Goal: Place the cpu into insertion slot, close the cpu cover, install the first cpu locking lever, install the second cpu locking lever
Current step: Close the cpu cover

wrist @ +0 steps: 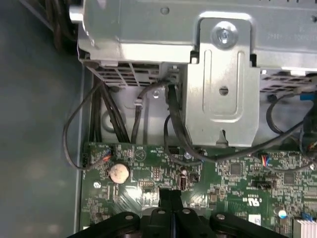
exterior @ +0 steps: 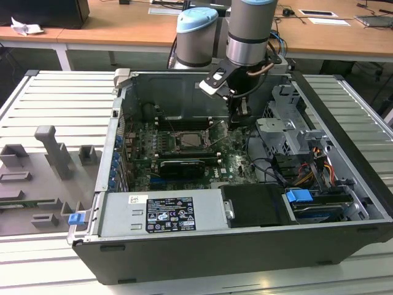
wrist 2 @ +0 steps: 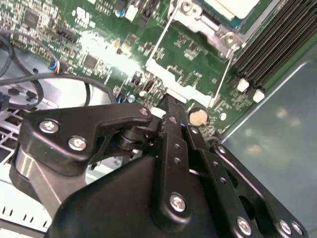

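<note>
One open computer case [exterior: 184, 264] lies on the slatted desk [exterior: 49, 104]. Deeper inside, on the green motherboard [exterior: 235, 161], the pale cpu [wrist 2: 233, 6] sits in the insertion slot [exterior: 190, 140]. Just to the exterior view's right of the slot, the gripper [wrist 2: 170, 103] hangs low, fingers pressed together with nothing visible between them, its tip near a coin battery [wrist 2: 198, 117].

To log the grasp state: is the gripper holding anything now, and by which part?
Nothing appears held. In both wrist views the gripper has its fingers shut together with nothing between them, tips low over the motherboard.
</note>
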{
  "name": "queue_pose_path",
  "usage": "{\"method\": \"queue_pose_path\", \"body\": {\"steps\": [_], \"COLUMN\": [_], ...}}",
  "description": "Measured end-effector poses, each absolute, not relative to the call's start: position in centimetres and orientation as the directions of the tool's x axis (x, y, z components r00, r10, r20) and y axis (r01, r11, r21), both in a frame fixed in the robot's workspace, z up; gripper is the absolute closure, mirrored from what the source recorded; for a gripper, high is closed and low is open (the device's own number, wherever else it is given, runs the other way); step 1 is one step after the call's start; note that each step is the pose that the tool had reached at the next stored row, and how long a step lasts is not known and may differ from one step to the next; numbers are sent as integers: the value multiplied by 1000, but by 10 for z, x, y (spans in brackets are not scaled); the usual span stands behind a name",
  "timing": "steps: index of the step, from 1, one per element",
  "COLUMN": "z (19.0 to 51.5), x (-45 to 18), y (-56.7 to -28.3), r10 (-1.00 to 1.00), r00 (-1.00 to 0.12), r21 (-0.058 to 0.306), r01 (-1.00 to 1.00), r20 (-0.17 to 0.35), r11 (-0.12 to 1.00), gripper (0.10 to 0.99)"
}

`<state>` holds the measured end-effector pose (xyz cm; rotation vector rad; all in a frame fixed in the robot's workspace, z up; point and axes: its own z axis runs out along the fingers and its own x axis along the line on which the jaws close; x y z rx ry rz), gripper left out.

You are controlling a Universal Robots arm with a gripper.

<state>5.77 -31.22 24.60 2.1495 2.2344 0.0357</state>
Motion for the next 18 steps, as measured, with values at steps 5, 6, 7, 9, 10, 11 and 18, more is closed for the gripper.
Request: {"method": "queue_pose_path", "body": {"steps": [5,6,7,9,10,11,18], "z": [246,246,246,246,246,246,246], "x": [52,51,51,50,49,49,46], "y": [-312,-312,-312,-312,-312,-312,-312], "r10": [999,999,999,999,999,999,999], "r00": [-38,-39,-38,-39,-39,-39,-39], "r21": [45,45,45,45,45,45,45], "r01": [998,998,998,998,998,998,998], "r20": [-13,-13,-13,-13,-13,-13,-13], "r11": [39,39,39,39,39,39,39], "gripper": [980,980,980,980,980,980,980]}}
